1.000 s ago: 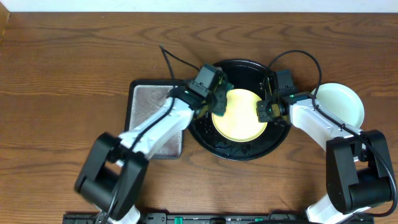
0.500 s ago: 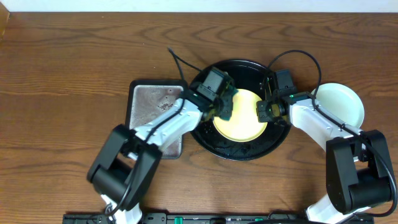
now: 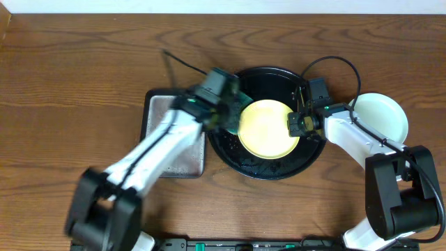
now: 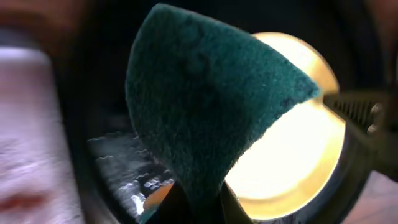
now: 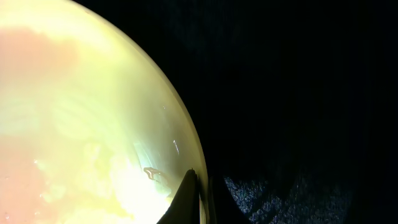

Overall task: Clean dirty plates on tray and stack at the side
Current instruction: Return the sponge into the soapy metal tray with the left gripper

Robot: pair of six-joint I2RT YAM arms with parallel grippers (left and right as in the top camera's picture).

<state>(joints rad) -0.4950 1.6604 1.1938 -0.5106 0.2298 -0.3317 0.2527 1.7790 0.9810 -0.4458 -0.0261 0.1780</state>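
The tray (image 3: 240,155) sits at the centre of the overhead view on the wooden worktop (image 3: 70,77). The yellow plate (image 3: 267,130) lies inside it, slightly right of the middle. The right fingers (image 3: 298,125) are clamped on the plate's right rim. In the right wrist view they pinch that edge (image 5: 198,202) at the bottom of the frame, with dark tray floor to the right. The plate there (image 5: 81,112) looks glossy, with a faint reddish tinge at upper left.

The left arm is blurred. The left fingers (image 3: 230,111) are over the tray's upper-left rim, just beside the plate, and pinch a dark green pad (image 4: 205,106). The pad stands up from the fingers (image 4: 202,208) and covers the plate's left part in that view.

A grey tray (image 3: 174,157) lies left of the black one, touching it. A mint plate (image 3: 382,118) rests on the worktop at right.
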